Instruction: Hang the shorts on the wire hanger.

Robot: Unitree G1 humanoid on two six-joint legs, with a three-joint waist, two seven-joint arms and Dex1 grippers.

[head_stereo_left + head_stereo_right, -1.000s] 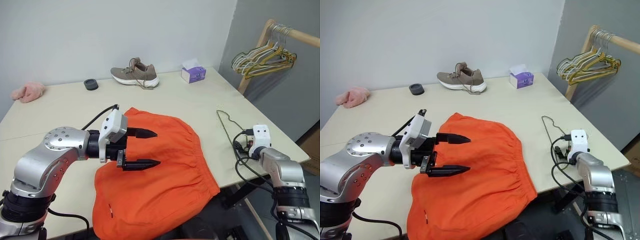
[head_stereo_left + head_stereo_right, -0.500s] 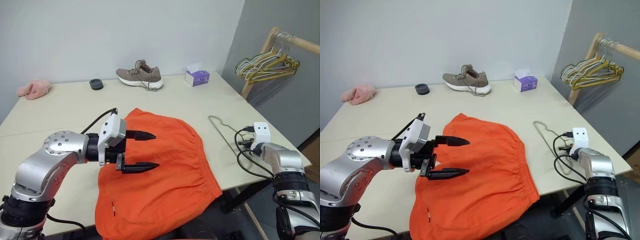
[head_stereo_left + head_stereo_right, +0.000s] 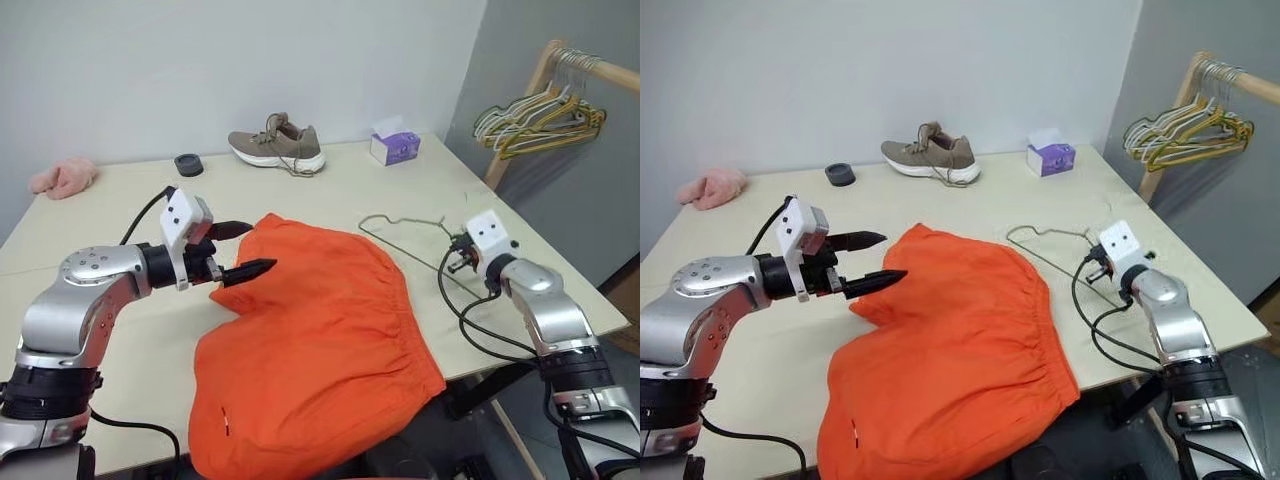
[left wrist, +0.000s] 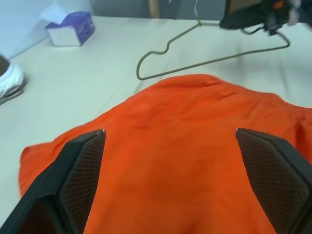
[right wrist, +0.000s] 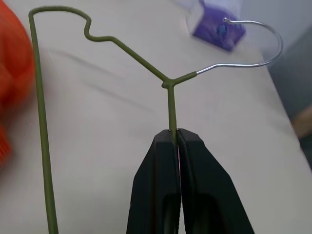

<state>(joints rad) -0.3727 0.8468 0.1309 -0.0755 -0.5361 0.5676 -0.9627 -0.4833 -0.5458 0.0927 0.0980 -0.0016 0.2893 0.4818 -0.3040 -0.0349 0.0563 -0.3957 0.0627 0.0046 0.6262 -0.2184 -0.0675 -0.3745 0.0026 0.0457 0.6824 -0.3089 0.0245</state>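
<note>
Orange fabric fills the near middle of your desk [image 3: 120, 215]: the shorts [image 3: 320, 350] lie flat, their near edge drooping over the desk's front, gathered waistband toward the right. Your left end effector [image 3: 243, 250] hovers at the shorts' far-left corner with its fingers spread wide and nothing between them. To the right, your right end effector [image 5: 174, 141] is pressed together, pinching the hanger [image 5: 105, 73] on one wire just below the twisted neck. The hanger is lifted and lies roughly level, its olive triangle reaching left toward the shorts' far edge.

You look to be at the step of bringing hanger and shorts together; nothing is hung yet. Next, you will likely need the left end effector to close on the hanger's free left end, while the shorts stay flat on the desk. Farther off sit a shoe [image 3: 275, 148], a tissue box [image 3: 394, 146], and a rail of hangers [image 3: 540, 112] at far right.
</note>
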